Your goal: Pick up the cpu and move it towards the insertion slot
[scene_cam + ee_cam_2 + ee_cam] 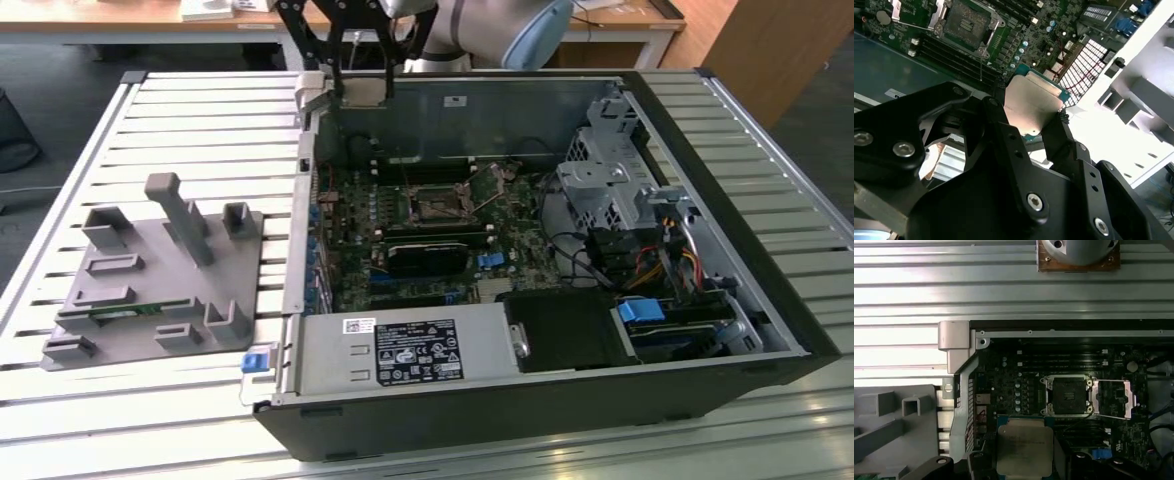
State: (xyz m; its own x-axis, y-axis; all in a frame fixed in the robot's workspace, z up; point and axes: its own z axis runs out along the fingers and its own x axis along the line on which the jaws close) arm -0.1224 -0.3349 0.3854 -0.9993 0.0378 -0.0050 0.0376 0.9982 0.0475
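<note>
Slatted metal table (187, 120) carries an open black computer case (561, 400) with a green motherboard (400, 215) inside. Black claw (1031, 131) is clamped on the silvery square cpu (1031, 102), apparently above the case's edge. The dark insertion slot (1068, 396), silvery frame open, lies near the cpu.
</note>
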